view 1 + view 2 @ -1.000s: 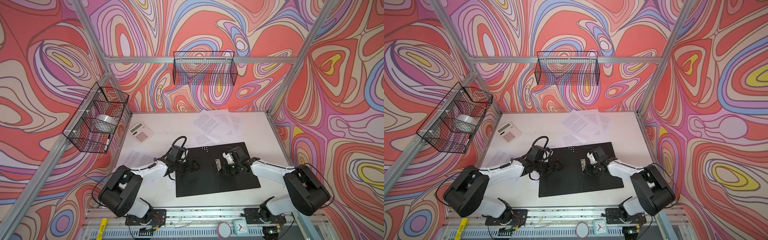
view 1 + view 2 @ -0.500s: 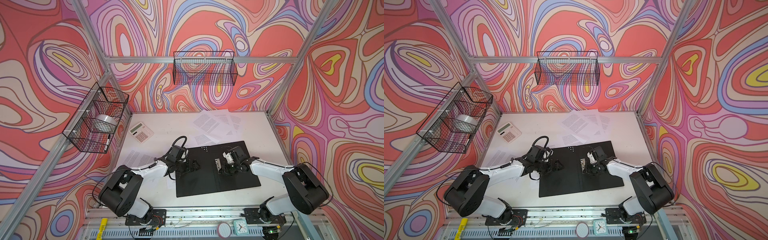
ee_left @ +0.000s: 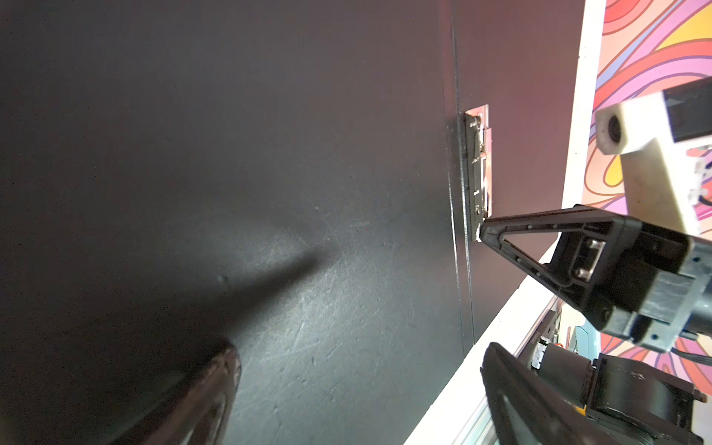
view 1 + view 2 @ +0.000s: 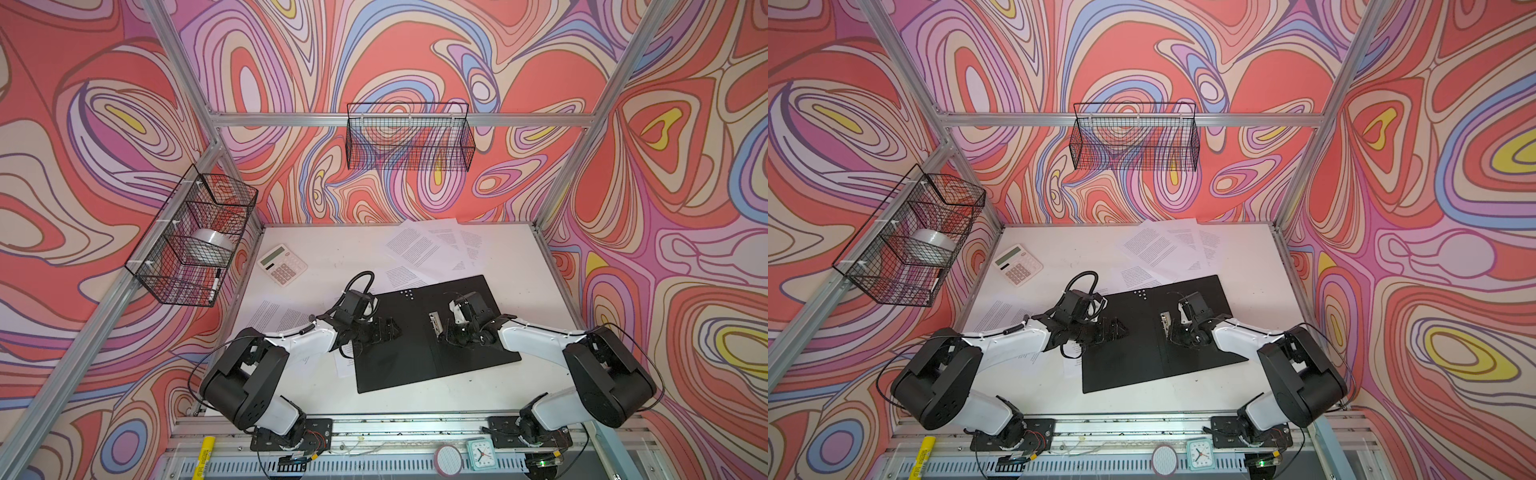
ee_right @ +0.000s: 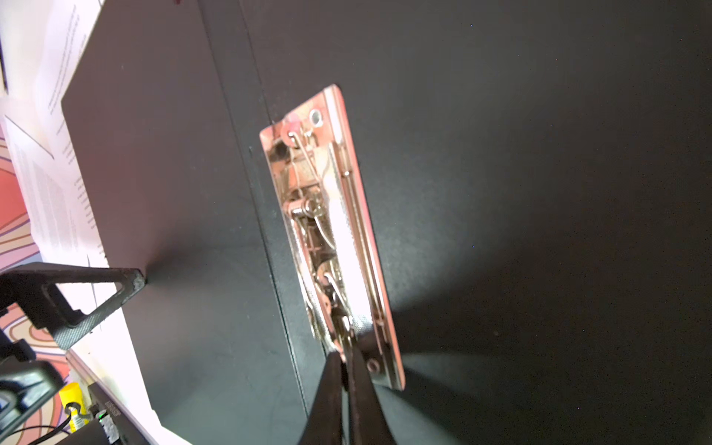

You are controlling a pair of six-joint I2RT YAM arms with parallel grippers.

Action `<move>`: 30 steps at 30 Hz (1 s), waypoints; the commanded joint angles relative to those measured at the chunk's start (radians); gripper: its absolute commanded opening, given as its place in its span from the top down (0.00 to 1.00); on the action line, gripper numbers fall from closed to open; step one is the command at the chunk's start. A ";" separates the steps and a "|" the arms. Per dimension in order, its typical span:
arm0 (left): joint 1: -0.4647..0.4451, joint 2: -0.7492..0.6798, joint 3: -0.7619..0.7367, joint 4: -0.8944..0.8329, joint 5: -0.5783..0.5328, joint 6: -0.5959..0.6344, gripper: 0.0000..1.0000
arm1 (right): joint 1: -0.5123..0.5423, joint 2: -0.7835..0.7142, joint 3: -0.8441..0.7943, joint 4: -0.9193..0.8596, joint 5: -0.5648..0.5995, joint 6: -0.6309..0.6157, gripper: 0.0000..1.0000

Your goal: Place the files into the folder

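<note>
The folder (image 4: 399, 361) (image 4: 1125, 365) lies open on the table, black inside up. Its metal clip (image 4: 435, 322) (image 5: 331, 239) (image 3: 479, 169) sits on the spine. My right gripper (image 4: 441, 336) (image 4: 1172, 335) (image 5: 346, 358) is shut on the thin lever at the clip's near end. My left gripper (image 4: 390, 330) (image 4: 1119, 328) (image 3: 358, 397) rests open over the folder's left flap, nothing between its fingers. Several files (image 4: 428, 249) (image 4: 1163, 249) are fanned behind the folder. Another sheet (image 4: 274, 316) lies under my left arm, and one (image 4: 343, 361) peeks from under the folder's left edge.
A white calculator (image 4: 282, 264) lies at the back left of the table. Wire baskets hang on the back wall (image 4: 409, 137) and the left wall (image 4: 191, 237), the latter holding a tape roll. A small clock (image 4: 481, 454) stands on the front rail.
</note>
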 commanded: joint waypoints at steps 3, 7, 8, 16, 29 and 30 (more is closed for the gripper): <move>-0.003 0.093 -0.068 -0.154 -0.095 -0.013 0.02 | 0.023 0.106 -0.061 -0.121 0.253 0.062 1.00; -0.002 0.101 -0.063 -0.152 -0.093 -0.008 0.02 | 0.032 0.102 -0.065 -0.107 0.245 0.080 1.00; -0.002 0.101 -0.063 -0.152 -0.093 -0.008 0.02 | 0.034 0.081 -0.061 -0.118 0.246 0.080 1.00; -0.002 0.110 -0.068 -0.146 -0.092 -0.005 0.02 | 0.033 -0.097 0.006 -0.209 0.185 0.054 1.00; -0.002 0.116 -0.067 -0.136 -0.079 0.001 0.03 | 0.032 -0.119 -0.004 -0.237 0.250 0.068 1.00; -0.002 0.116 -0.069 -0.140 -0.079 0.003 0.03 | 0.032 -0.110 -0.009 -0.242 0.269 0.072 1.00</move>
